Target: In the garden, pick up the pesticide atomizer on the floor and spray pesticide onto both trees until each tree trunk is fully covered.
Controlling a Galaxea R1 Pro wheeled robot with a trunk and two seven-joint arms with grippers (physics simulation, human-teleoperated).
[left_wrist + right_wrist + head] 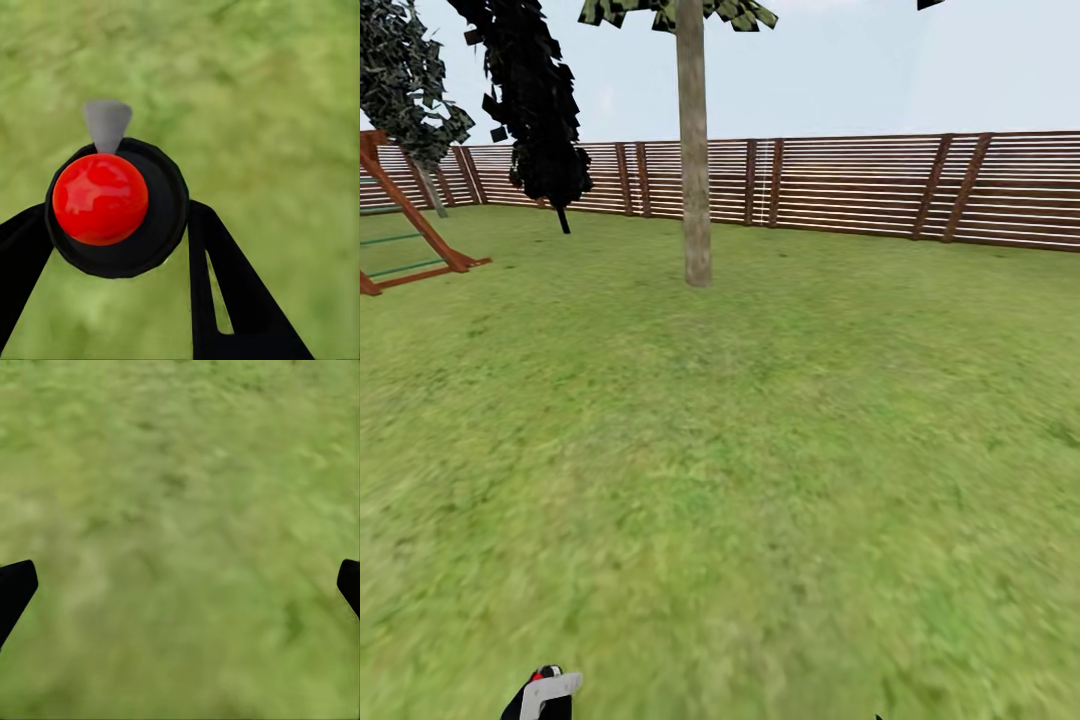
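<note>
The pesticide atomizer [112, 206], a black bottle with a round red top and a grey nozzle, sits between the black fingers [225, 300] of my left gripper [116, 217], which is shut on it. It also peeks up at the bottom edge of the head view as the atomizer [548, 690]. One tree stands ahead across the lawn, its pale tree trunk [695, 170] upright before the fence. A second tree [410, 90] with jagged green leaves stands far back on the left. My right gripper [180, 585] hangs open over grass. The grass floor is in view.
A black-leaved tree [535, 100] stands left of the near trunk. A red-brown wooden play frame [410, 235] is at the far left. The slatted wooden fence [860, 185] closes the back. Green lawn [760, 450] stretches from me to the trunk.
</note>
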